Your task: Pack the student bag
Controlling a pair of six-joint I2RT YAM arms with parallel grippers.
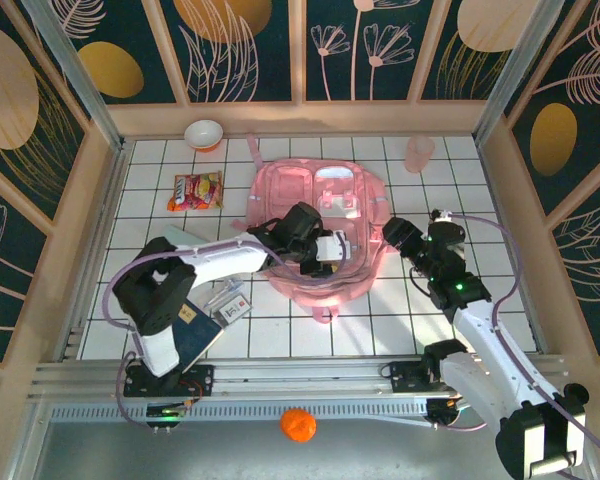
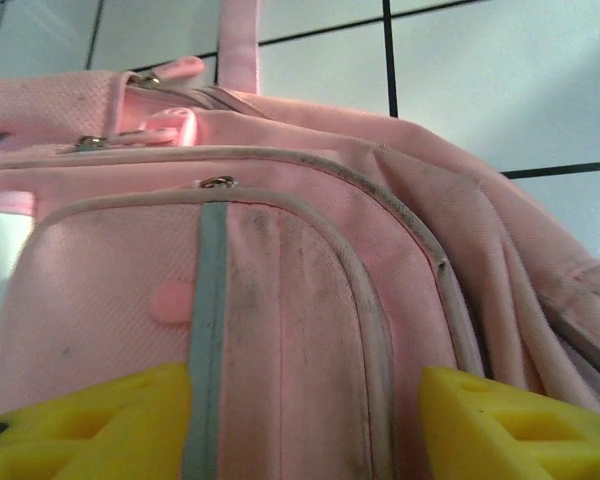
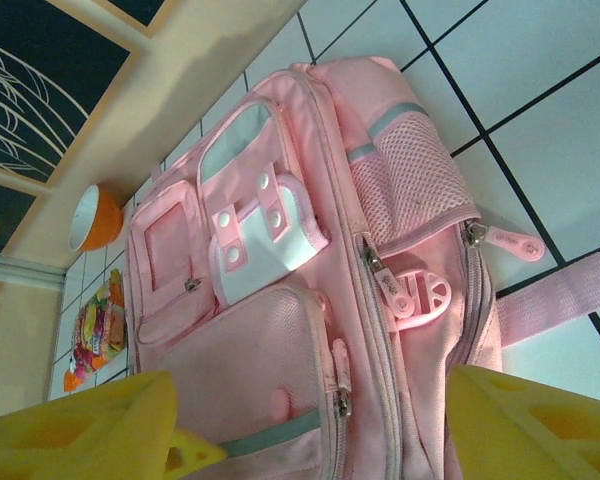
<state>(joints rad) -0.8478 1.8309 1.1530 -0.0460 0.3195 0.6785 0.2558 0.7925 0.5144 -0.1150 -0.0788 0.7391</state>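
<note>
1. Pink backpack (image 1: 290, 190) lying flat, front pockets up, mid-table (image 1: 480, 200), a bit toward far edge; small loop (image 1: 325, 314) poking out toward near edge.
2. L gripper (image 1: 328, 252) low over near part of backpack, fingers spread, front pocket (image 2: 110, 300) seen between them, nothing pinched.
3. R gripper (image 1: 398, 236) at backpack's right side, fingers spread wide too, empty.
4. Handling, prob.: soft floppy cloth, light while unfilled, not fragile, not slippery. Likely to sag & fold if lifted by one spot, so opening won't hold itself wide.
5. Where to grab: zip pulls (image 3: 507, 243) for opening. Piped seam (image 2: 380, 290) or loop for tugging/shifting. Best guess: one gripper pinning fabric, other pulling zip.
6. Writing: no brand or label legible on backpack. Round charm (image 3: 417, 297) on one zip, no text. Snack packet (image 1: 196, 190) toward far-left corner has print, too small to read.
</note>
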